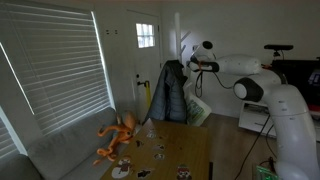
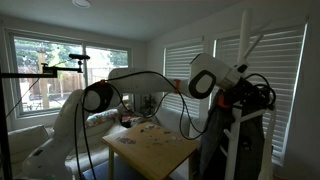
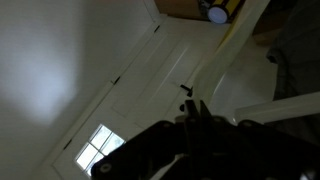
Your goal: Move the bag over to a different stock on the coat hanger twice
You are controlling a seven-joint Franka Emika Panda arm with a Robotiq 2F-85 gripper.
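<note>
Coat hanger [image 1: 179, 35] placed right of the door [image 1: 146, 55], behind the table [image 1: 185, 150].
In an exterior view a jacket [image 1: 172, 92] is hung on it; a toy [image 1: 118, 135] is seen at the table's left edge, with blinds [image 1: 50, 60] further left.

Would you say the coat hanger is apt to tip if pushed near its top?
Probably: the coat hanger is tall and slim, so a high push has leverage. The jacket hanging on it likely loads one side. Its base is hidden, so I cannot be sure.

White coat hanger [image 2: 229, 150]; dark jacket [image 1: 172, 92]; orange toy [image 1: 118, 135]; white blinds [image 1: 50, 60].
</note>
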